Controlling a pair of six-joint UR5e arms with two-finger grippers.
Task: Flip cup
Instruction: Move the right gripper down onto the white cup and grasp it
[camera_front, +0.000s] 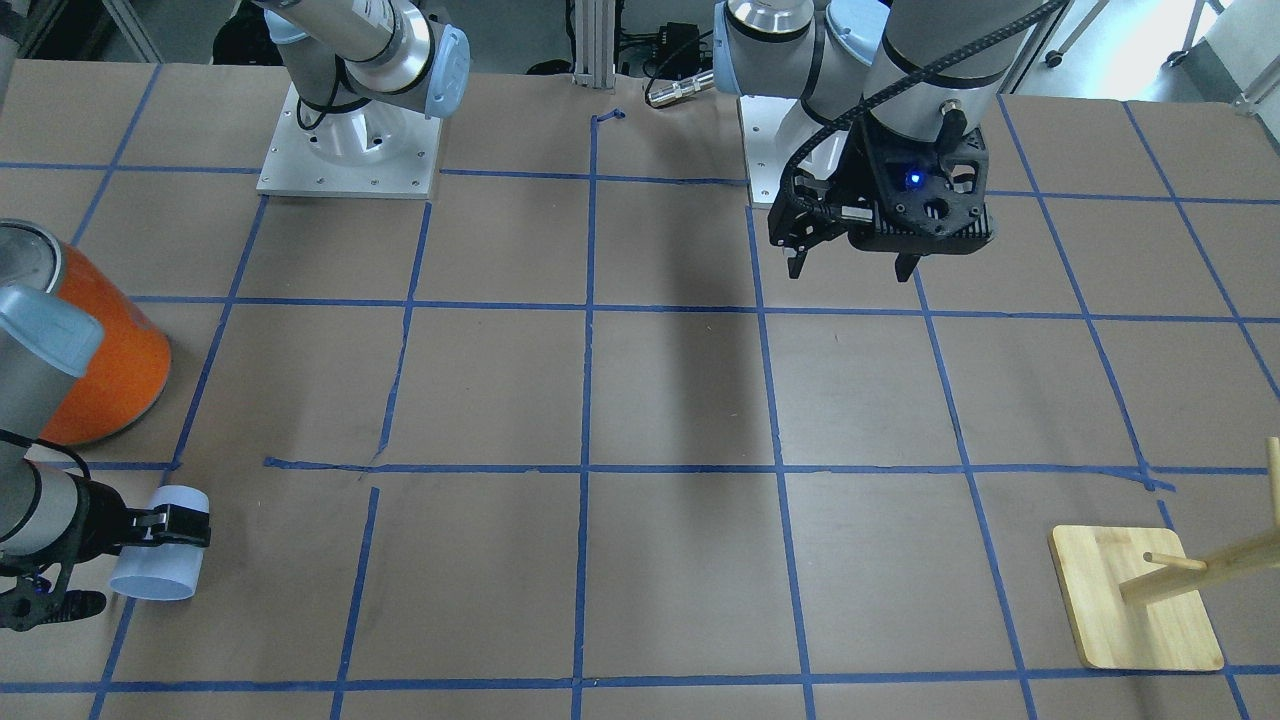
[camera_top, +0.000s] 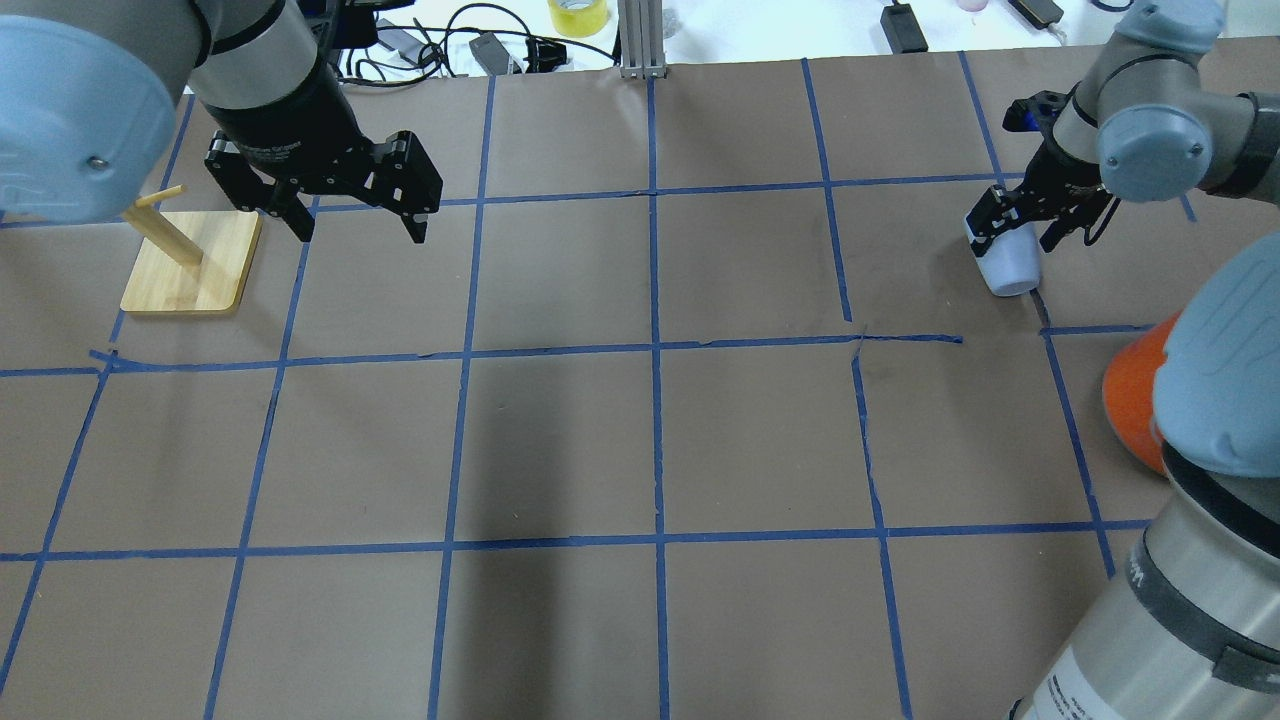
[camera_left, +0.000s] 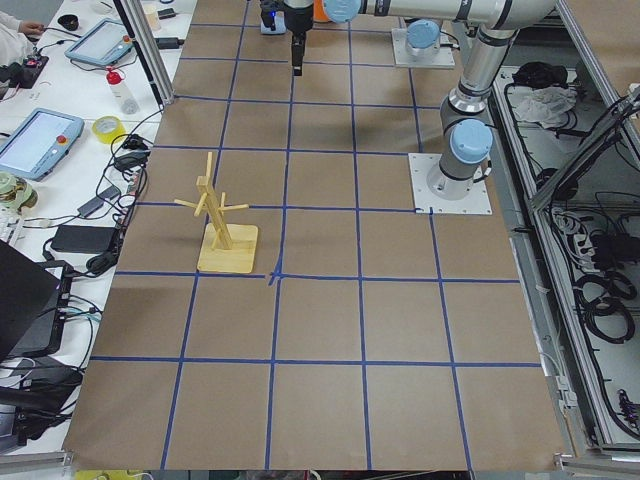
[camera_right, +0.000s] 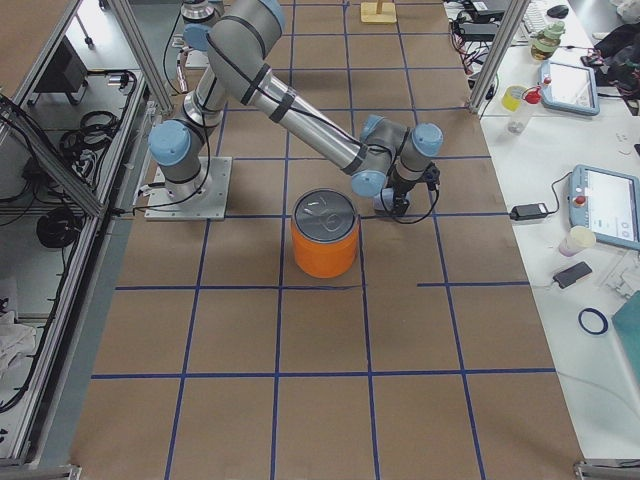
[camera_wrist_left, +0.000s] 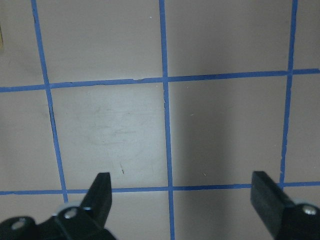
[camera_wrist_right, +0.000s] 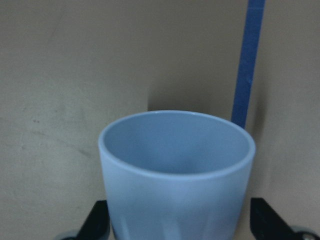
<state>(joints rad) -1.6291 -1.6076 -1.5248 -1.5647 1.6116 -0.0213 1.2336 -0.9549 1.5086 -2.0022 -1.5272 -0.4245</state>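
Note:
The cup (camera_front: 160, 560) is a small pale lavender-blue tumbler near the table's edge on my right side. My right gripper (camera_front: 175, 525) is open around it, one finger on each side of its wall. The cup is tipped on its side, mouth pointing away from the robot base. The right wrist view shows the blue inside of the cup (camera_wrist_right: 175, 145) between the two fingers (camera_wrist_right: 97, 222). It also shows in the overhead view (camera_top: 1012, 268) under my right gripper (camera_top: 1015, 228). My left gripper (camera_top: 355, 225) is open and empty, hovering above the table; it also shows in the front-facing view (camera_front: 855, 265).
A large orange metal-topped can (camera_front: 105, 360) stands close behind the cup, towards the robot base. A wooden peg stand (camera_top: 190, 265) sits just left of my left gripper. Blue tape lines cross the brown paper table (camera_top: 650, 450).

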